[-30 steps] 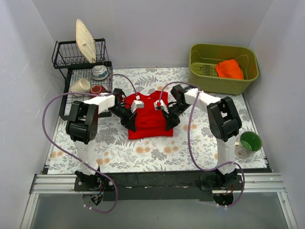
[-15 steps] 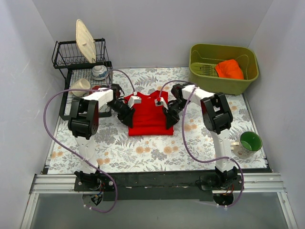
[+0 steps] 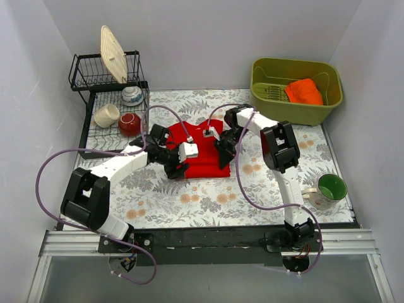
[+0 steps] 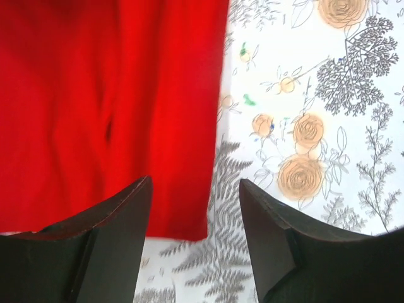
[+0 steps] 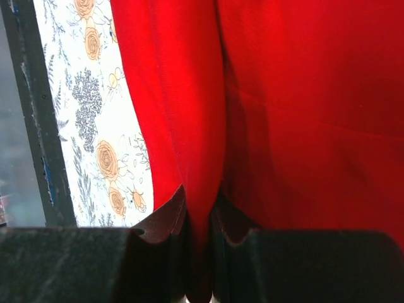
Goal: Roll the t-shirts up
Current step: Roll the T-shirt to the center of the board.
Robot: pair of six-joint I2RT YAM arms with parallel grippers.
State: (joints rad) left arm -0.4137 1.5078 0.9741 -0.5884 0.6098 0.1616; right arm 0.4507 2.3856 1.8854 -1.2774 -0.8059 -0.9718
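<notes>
Top external shows the red t-shirt lying on the flowered desk between the two arms. It forms a roughly square panel, with at least its front edge doubled over. The orange bundle sits well apart from it in the green tub at the far right.

The left fingers stand well apart with nothing between them. In the left wrist view they hover over the panel's corner, one finger above cloth and the other above bare desk. The right fingers are drawn narrow on a raised fold of the red t-shirt along its front edge, at the fold's right end.

The main risk, as I judge it, is that only one side is gripped. A pull or lift by the right arm alone would drag that edge and skew the panel. A roll begun from here could then come out cone-shaped, or the doubled edge could spill open.

The pinched fold looks thin. It may take in only the top layer, so the layers beneath would not follow.

On the left, fingers closing straight down at the hem could slide off the corner or catch a single layer. The left arm also reaches out close to the dish rack with its red bowl, so a wide swing could knock them.
</notes>
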